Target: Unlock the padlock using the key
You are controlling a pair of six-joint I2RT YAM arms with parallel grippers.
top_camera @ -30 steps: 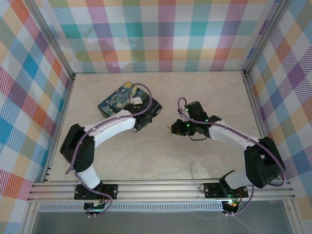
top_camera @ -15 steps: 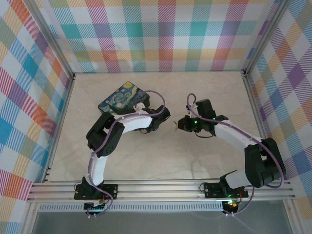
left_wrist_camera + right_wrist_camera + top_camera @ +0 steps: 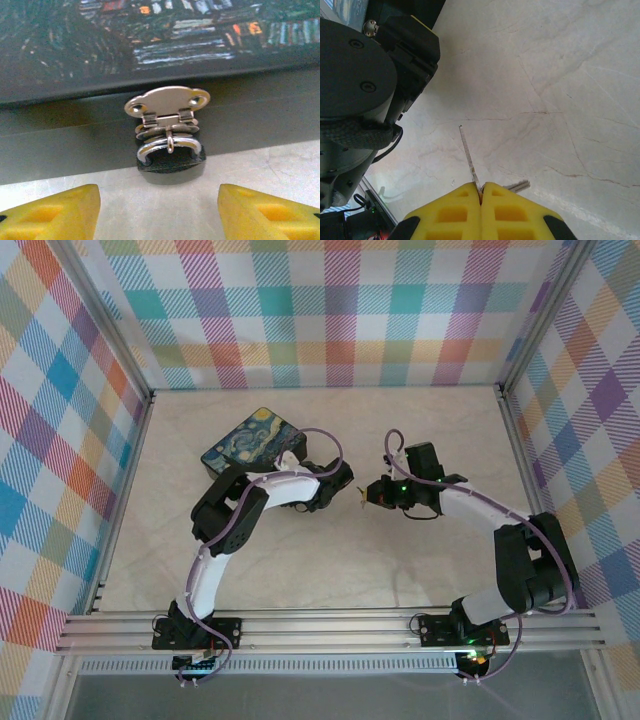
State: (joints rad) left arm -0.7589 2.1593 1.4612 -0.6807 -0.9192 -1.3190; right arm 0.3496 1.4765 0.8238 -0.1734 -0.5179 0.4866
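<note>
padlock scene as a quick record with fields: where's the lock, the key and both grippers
padlock: hangs from the hasp on the front wall of the box
left gripper: open, facing the padlock, not touching it
right gripper: shut on the key, blade sticking out past the fingertips
key position: above the table, apart from the padlock
task step: key not yet inserted

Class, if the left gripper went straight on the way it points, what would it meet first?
Most likely the padlock, hanging from the hasp on the box, centred ahead between the open fingers of the left gripper; depth is hard to judge.
</note>
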